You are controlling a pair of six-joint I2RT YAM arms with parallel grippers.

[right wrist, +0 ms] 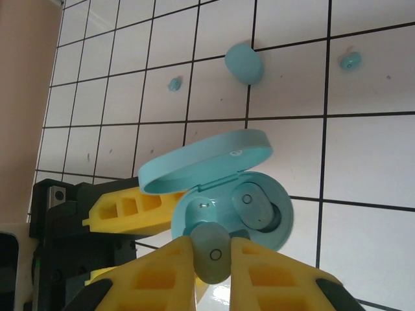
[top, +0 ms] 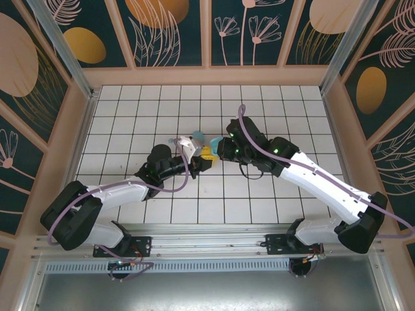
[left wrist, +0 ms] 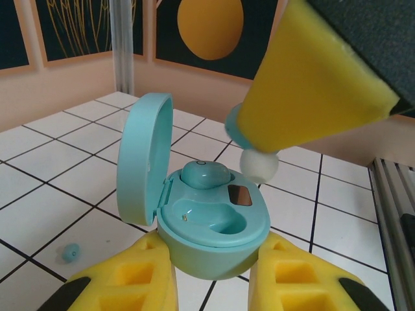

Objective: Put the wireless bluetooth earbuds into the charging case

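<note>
left fingers (left wrist: 139,275) clamp the open charging case (left wrist: 214,240); right fingers (right wrist: 259,275) pinch an earbud (right wrist: 211,254) at its 6 o'clock rim, unseated. one seated bud (right wrist: 251,204) is in; loose buds (right wrist: 174,83) lie on the counter (right wrist: 376,162) at 12 o'clock.

light: bright, even | shadows: faint, soft | focus: right claw (right wrist: 211,260) slightly soft

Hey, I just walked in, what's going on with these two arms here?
The left tool holds an open light-blue charging case, lid up. One earbud already sits in it; the other socket is empty. The right tool pinches a second earbud just above the case, not yet seated. Two loose earbuds and a closed case lie on the tiles.
</note>
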